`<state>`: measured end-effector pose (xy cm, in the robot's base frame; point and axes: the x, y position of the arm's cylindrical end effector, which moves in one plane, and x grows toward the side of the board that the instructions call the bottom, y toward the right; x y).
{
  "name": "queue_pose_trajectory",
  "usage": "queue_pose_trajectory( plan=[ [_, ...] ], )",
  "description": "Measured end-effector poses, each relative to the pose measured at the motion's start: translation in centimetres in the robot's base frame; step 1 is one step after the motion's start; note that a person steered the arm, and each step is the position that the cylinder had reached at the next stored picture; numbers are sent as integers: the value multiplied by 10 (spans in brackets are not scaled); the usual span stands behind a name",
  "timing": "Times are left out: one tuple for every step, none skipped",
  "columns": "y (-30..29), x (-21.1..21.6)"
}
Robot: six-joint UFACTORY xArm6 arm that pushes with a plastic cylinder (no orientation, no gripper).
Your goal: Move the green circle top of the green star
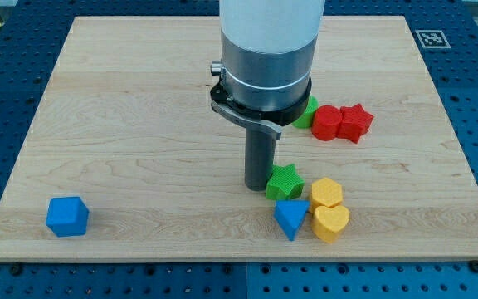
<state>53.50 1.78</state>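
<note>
My tip [259,188] rests on the bench [139,124], touching the green star [285,182] at its left. The green circle [308,112] sits half hidden behind the arm, beside the red circle [327,123]; no jaws here

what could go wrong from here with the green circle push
1. My tip sits right beside the green star, on its left in the view, far from the green circle. A careless move could shove the star into the yellow blocks and blue block.
2. The circle is partly hidden behind the arm and touches the red circle, so pushing it may drag the red pieces along.
</note>
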Motion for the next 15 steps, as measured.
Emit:
queue_pose_trajectory(
  plan=[
    [0, -3],
    [0, -7],
    [6, -9],
    [10, -1],
    [10, 6],
    [10, 2],
    [10, -36],
    [10, -61],
    [10, -82],
    [10, -97],
    [10, -129],
    [20, -156],
    [50, -169],
    [72, -143],
    [74, -142]
  ],
)
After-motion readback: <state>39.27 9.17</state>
